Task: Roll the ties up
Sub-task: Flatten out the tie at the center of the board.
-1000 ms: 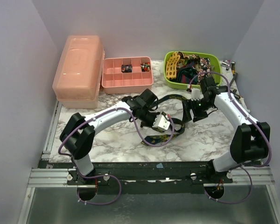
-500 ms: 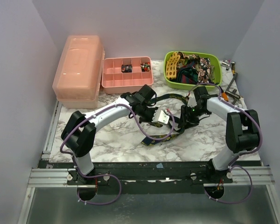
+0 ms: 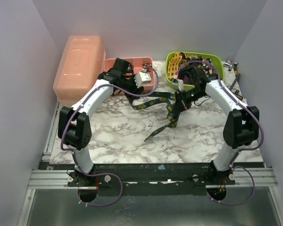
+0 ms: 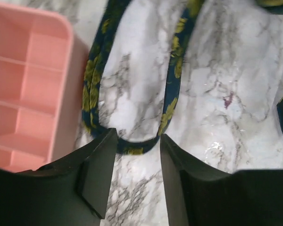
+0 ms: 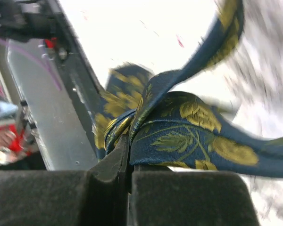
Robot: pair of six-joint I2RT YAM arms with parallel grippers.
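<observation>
My right claw [image 5: 129, 162] pinches the tie [image 5: 179, 141], strung across the top view's middle; my left claw [image 4: 137, 169] stands spread, the tie's loop at its tips. Step judged: straightening. Next calls for one end flat to roll.

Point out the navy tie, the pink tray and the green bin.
navy tie [image 5: 188, 136]: right wrist view, on the leaf-patterned fold.
pink tray [image 4: 63, 108]: left wrist view, on its outer side wall.
green bin [image 3: 168, 66]: top external view, on its left rim.
</observation>
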